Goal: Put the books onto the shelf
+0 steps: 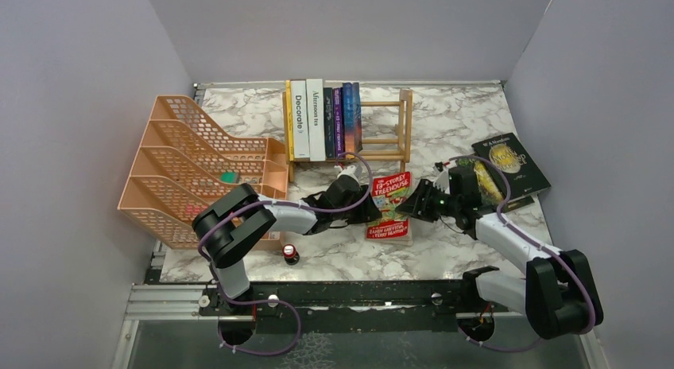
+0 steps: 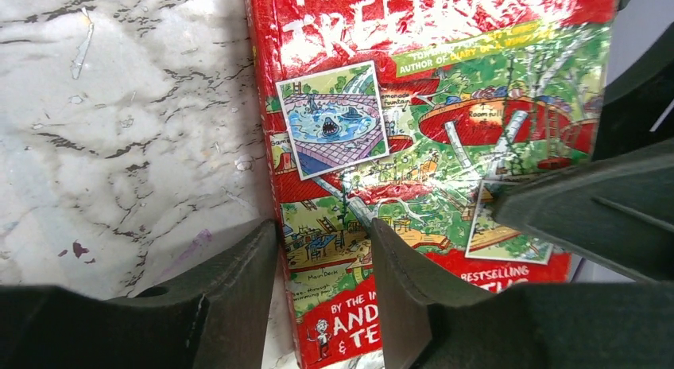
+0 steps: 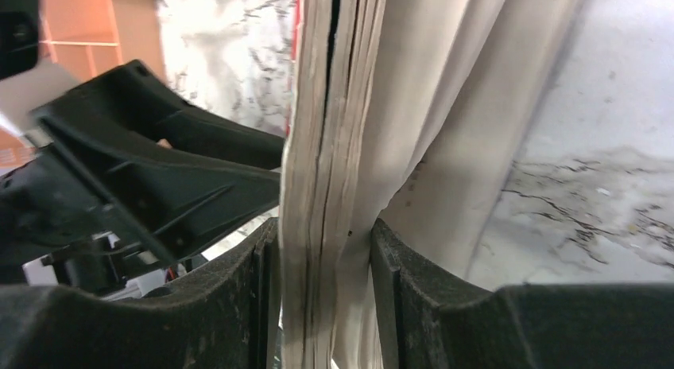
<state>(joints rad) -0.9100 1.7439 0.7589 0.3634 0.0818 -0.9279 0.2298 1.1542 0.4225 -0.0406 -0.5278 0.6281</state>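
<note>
Right wrist: right tool [image 3: 324, 235] pinches pages of red book [image 3: 318, 130]; left tool [image 2: 322, 234] partly closed.

Titles we can read on the books

On the white book [image 1: 300, 114] we read "Decorate" down the spine, and on the second white book [image 1: 315, 106] beside it "Afternoon tea". The red book [image 1: 391, 214] says "THE 13-STOREY TREEHOUSE" on its cover, with "ANDY GRIFFITHS & TERRY DENTON" at the foot. In the left wrist view we also make out "AUTHOR OF DIARY OF", "lemonade fountain", "Room full", "BESTSELLING" and "BY THE" on that cover. The dark book [image 1: 513, 164] carries gold lettering and a white line above it, both too small for us to read.
</note>
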